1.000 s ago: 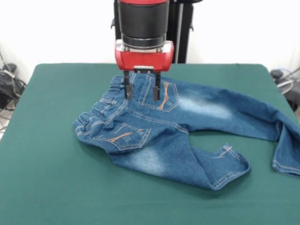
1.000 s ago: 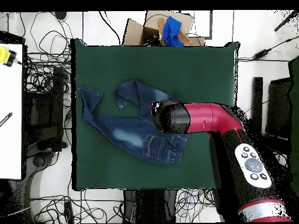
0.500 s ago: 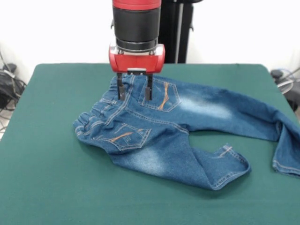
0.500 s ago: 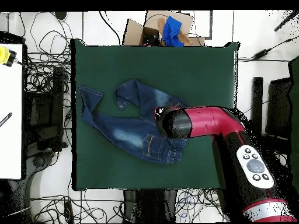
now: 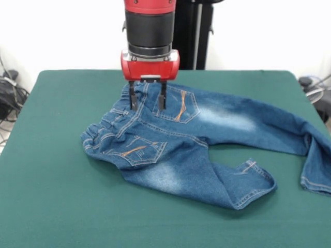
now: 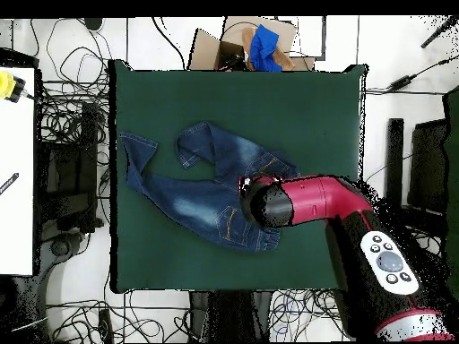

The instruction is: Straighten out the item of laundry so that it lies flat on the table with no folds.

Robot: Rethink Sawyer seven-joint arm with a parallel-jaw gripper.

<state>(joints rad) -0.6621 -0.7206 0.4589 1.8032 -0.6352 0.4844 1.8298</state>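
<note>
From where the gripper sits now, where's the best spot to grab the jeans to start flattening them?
Probably the gathered waistband of the jeans, right under the open gripper. It is bunched and raised off the table, so straight down from above, with a finger on each side of the ridge, looks workable. The leg hem in the front view's foreground is curled over, another option.

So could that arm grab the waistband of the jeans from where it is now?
Probably yes. The open gripper hangs right over the jeans near the waistband, and nothing stands between them.
</note>
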